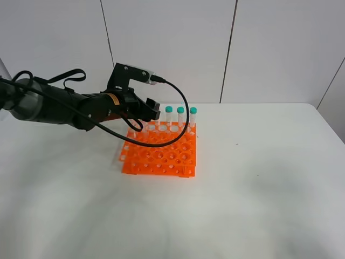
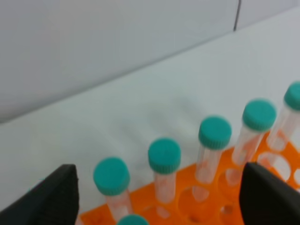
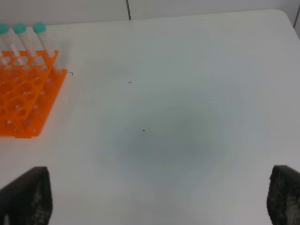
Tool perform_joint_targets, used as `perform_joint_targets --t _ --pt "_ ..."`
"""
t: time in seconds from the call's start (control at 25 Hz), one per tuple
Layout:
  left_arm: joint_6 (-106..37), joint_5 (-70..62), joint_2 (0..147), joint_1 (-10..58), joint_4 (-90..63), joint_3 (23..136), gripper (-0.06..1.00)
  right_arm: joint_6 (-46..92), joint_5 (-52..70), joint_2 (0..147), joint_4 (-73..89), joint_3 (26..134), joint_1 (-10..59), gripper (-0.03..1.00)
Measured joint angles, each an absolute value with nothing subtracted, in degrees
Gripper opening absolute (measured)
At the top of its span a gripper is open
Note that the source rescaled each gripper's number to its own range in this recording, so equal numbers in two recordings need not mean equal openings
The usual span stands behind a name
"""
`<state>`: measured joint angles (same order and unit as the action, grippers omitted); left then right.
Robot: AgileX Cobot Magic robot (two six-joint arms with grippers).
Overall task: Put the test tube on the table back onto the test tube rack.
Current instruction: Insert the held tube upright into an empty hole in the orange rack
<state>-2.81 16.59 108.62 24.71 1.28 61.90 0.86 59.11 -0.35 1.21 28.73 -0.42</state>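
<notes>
The orange test tube rack (image 1: 160, 150) stands on the white table (image 1: 259, 178). Several teal-capped test tubes (image 2: 164, 155) stand upright in its back row; three of them show in the exterior view (image 1: 180, 116). No tube lies loose on the table in any view. My left gripper (image 1: 152, 109) hovers over the rack's back left part. In the left wrist view it is open (image 2: 161, 190), its black fingers (image 2: 51, 199) wide apart above the tubes, and another teal cap (image 2: 133, 219) peeks in at the frame's edge. My right gripper (image 3: 157, 199) is open and empty over bare table, out of the exterior view.
The rack (image 3: 26, 98) lies to one side in the right wrist view, with three tubes (image 3: 41, 40) at its back edge. A white panelled wall (image 1: 172, 48) stands behind the table. The left arm's black cable (image 1: 178, 129) hangs over the rack.
</notes>
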Motion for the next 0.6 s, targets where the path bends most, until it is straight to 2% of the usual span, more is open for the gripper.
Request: perform_joint_targets --t 0.16,0.28,0.36,0.48,0.6 --pt "-2.8 7.6 104.6 24.0 1.3 64.1 0.72 0.9 59.1 -0.3 1.2 28.7 -0.4 1.0" --pt "-2.8 -6.2 103.6 22.5 1.3 69.0 0.89 0.9 59.1 -0.3 1.2 28.7 -0.4 1.0" --pt "-2.8 -15.0 103.6 21.6 1.3 72.1 0.95 0.9 59.1 -0.3 1.2 28.7 -0.4 1.0" --pt "-2.8 -28.6 103.6 19.7 0.4 75.8 0.99 0.9 59.1 -0.3 1.2 28.7 -0.4 1.0" --pt "-1.6 -36.3 103.6 17.5 -1.3 76.9 0.99 0.9 59.1 -0.3 1.2 28.7 -0.4 1.0"
